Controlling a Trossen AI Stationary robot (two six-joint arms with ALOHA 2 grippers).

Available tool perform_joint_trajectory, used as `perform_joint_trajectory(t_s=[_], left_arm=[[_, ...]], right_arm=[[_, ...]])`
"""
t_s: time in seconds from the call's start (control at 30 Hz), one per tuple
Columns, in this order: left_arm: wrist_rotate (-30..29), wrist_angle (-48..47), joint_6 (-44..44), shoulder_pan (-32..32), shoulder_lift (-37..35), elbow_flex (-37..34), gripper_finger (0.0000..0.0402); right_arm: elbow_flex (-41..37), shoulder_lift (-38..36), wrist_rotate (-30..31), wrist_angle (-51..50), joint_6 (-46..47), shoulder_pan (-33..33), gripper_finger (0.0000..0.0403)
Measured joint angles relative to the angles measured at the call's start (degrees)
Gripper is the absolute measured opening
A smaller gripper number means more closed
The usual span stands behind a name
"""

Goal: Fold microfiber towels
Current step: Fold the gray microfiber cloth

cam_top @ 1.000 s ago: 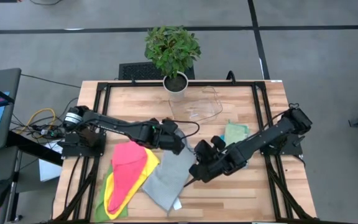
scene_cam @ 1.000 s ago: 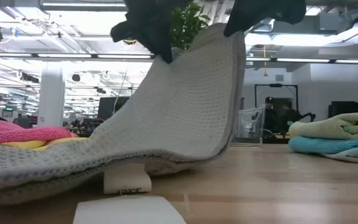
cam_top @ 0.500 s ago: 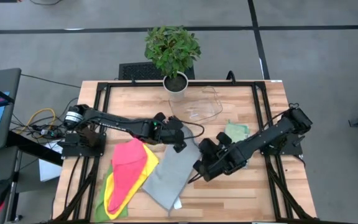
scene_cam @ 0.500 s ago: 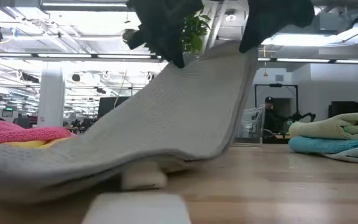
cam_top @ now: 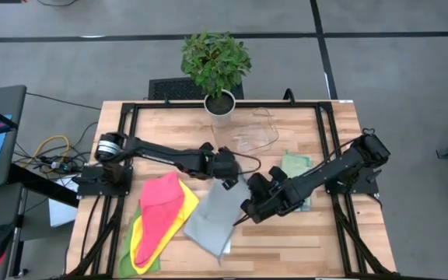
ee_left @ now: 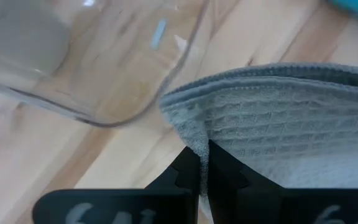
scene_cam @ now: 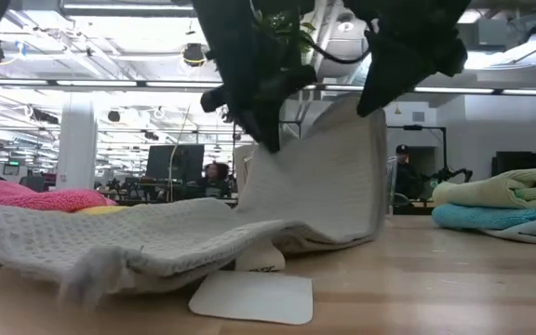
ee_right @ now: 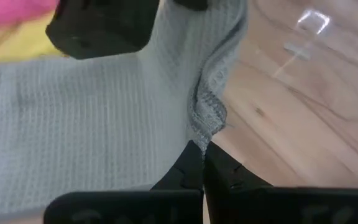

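A light grey towel (cam_top: pixel 215 216) lies at the table's middle front, its right-hand edge raised by both grippers and the rest lying on the table (scene_cam: pixel 128 247). My left gripper (cam_top: pixel 232 176) is shut on the edge's far corner, which also shows in the left wrist view (ee_left: pixel 202 152). My right gripper (cam_top: pixel 247 207) is shut on the same edge nearer the front, and shows in the right wrist view (ee_right: pixel 199 149). A pile of pink, yellow and green towels (cam_top: pixel 158 222) lies at the front left. Folded green and blue towels (cam_top: pixel 295 167) lie at the right. My left gripper pinches the grey towel's hemmed edge close to its far corner (ee_left: pixel 191 134) between its two shut fingers, coming from above. That corner is lifted clear and the cloth slopes down from it to the table. My right gripper pinches the same raised edge (ee_right: pixel 205 124) nearer the table's front, the cloth bunched into a small fold at the fingertips. The fingers come from above and from the right. The cloth hangs from them and runs down onto the table.
A clear plastic tray (cam_top: pixel 247 132) lies at the far middle, just beyond my left gripper. A potted plant (cam_top: pixel 216 66) stands at the far edge. A small white card (scene_cam: pixel 251 296) lies on the table at the towel's near edge.
Both grippers have gone toward the table's right edge and lower, keeping hold of the grey towel's raised edge. The towel has slid along the table after them. Its slope has gone slacker.
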Motion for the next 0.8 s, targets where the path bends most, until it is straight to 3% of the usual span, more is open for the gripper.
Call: perform_joint_trajectory(t_s=[0.47,0.63,0.8], left_arm=[[-0.2,-5.2,1.5,-2.6,0.8,0.1,0.0007],[-3.0,-6.3,0.5,-5.3,1.1,0.0,0.0007],[-1.6,-5.7,-0.5,-7.1,1.1,-2.8,0.0007]], right_arm=[[-7.2,0.0,-2.2,18.7,-5.1,1.2,0.0018],[-8.7,0.7,-4.0,22.2,-5.1,2.0,0.0019],[-8.8,2.9,-5.0,24.7,-5.1,2.8,0.002]])
